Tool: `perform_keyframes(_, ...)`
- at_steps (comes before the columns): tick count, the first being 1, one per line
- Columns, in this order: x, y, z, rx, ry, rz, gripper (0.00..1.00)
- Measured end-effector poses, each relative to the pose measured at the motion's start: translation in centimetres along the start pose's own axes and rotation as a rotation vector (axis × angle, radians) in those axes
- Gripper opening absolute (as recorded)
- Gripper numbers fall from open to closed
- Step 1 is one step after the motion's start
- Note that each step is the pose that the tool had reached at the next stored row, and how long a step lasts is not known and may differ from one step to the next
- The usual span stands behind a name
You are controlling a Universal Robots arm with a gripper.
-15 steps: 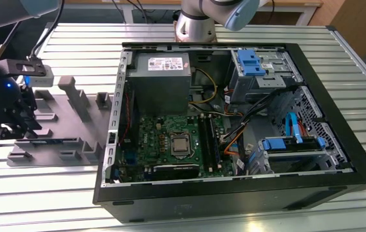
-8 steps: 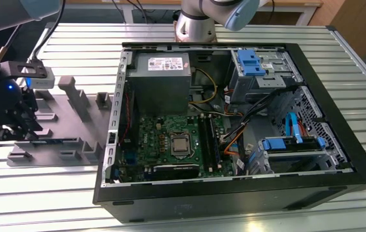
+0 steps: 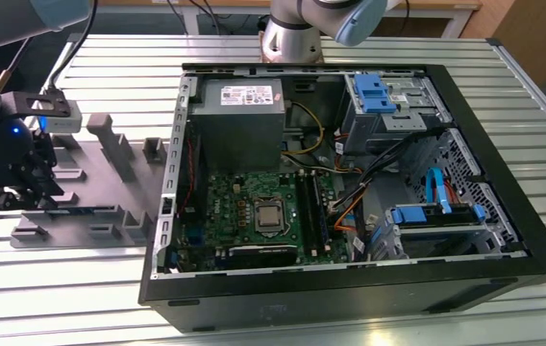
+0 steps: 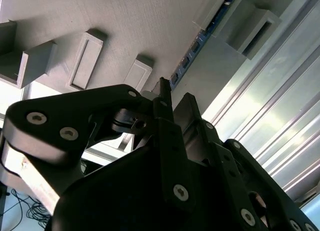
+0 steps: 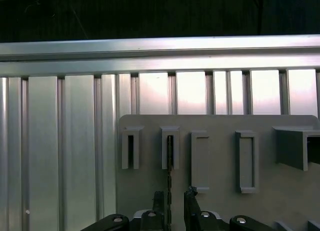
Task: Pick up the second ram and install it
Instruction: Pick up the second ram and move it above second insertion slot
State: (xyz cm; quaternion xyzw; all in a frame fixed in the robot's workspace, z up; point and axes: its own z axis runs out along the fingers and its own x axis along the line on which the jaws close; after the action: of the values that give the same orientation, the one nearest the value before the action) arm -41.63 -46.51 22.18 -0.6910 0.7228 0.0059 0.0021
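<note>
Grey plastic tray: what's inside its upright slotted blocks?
One block holds the thin dark blue-green ram stick on edge, by the black gripper. Its seated edge is hidden inside.

1. Counter [image 3: 91, 288] [image 5: 65, 141] [image 4: 282, 98]: ribbed alu slats w/ grooves between, running across the exterior view left to right.
2. Grey tray [image 3: 100, 182] [image 5: 280, 196] [image 4: 150, 21] w/ upright blocks lies flat on it at the exterior view's left, by that edge.
3. Open black PC case [image 3: 350, 292] lies on its side, centre to the exterior view's right, just beside tray; contact unclear.
4. Robot arm base [image 3: 287, 45] stands at far side, behind case.
</note>
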Motion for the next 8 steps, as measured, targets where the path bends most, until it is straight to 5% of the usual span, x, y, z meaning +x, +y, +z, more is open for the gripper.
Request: perform_keyframes(8, 0.0, 0.0, 0.28, 0.0001, -0.0001, 0.0, 0.3)
